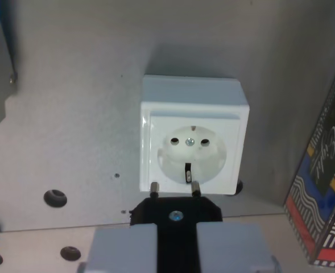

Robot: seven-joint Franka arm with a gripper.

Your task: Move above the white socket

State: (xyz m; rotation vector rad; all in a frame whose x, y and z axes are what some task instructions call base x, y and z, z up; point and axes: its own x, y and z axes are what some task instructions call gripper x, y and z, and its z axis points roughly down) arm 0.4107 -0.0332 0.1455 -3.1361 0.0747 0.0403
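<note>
- The white socket [194, 142] sits on the grey board [76, 114], near the middle of the wrist view, its round face turned to the camera.
- The gripper [176, 242] is clamped on a black plug [176, 215] at the bottom edge.
- The plug's two metal pins [154, 187] reach the socket's lower edge.
- A patterned box [323, 193] stands at the wrist view's right.

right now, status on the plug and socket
Gripper shut on black plug, pins up. White socket just beyond the pins, not touching. Patterned box at the wrist view's right, off the path.
</note>
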